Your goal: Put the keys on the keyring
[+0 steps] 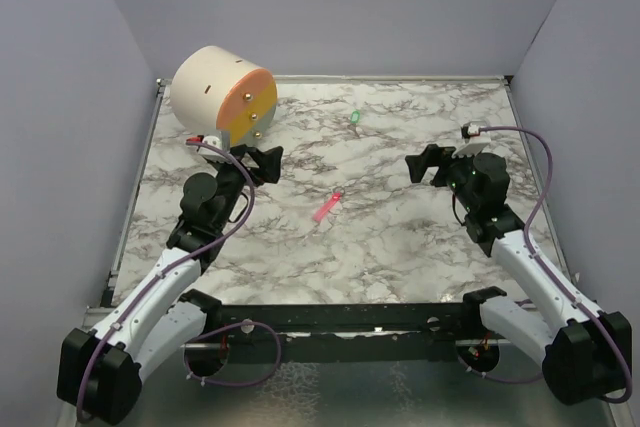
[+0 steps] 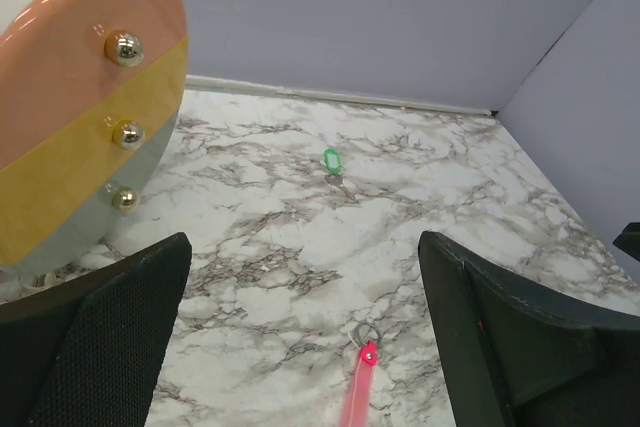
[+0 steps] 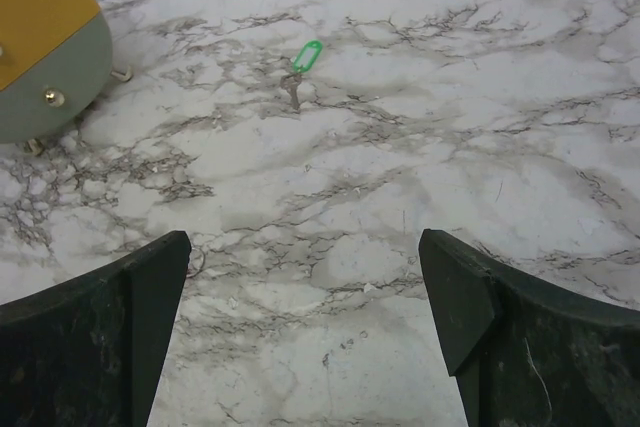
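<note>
The slim pink-red key (image 1: 327, 207) lies flat near the table's middle. In the left wrist view it (image 2: 358, 387) has a small grey wire ring (image 2: 365, 333) at its far end. The short green key (image 1: 355, 117) lies farther back; it also shows in the left wrist view (image 2: 332, 159) and the right wrist view (image 3: 307, 55). My left gripper (image 1: 262, 162) is open and empty, left of the pink key, which lies between its fingers (image 2: 110, 327) in the wrist view. My right gripper (image 1: 425, 165) is open and empty, right of both keys.
A big cream cylinder with an orange-and-yellow face and brass knobs (image 1: 222, 97) stands at the back left, close behind my left gripper; it also shows in the left wrist view (image 2: 80, 117) and the right wrist view (image 3: 50, 47). Grey walls enclose the marble table (image 1: 400, 247).
</note>
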